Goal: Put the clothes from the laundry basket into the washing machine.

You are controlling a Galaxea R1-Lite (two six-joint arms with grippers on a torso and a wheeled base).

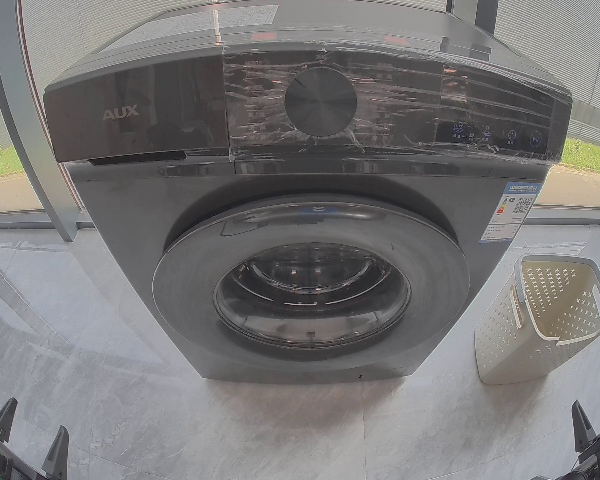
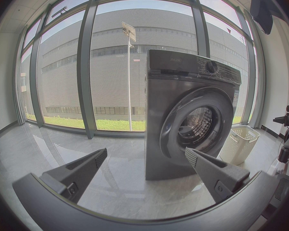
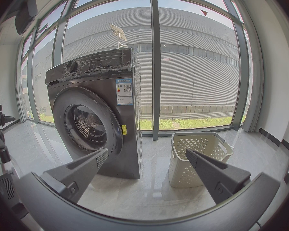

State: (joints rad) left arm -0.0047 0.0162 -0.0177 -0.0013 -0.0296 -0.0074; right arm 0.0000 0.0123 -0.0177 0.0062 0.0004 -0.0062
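We are judging loading likely finished: the laundry basket [image 1: 543, 315], at four o'clock of the shut washing machine [image 1: 313, 235], is looking empty; left gripper [image 1: 35, 421] and right gripper [image 1: 598, 408] are gaping, unladen.

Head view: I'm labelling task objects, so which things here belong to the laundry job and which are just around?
Job: dark grey front-loading washing machine; cream perforated plastic laundry basket beside it; left gripper and right gripper, both open.
Just around: glossy grey marble floor; tall glass windows.
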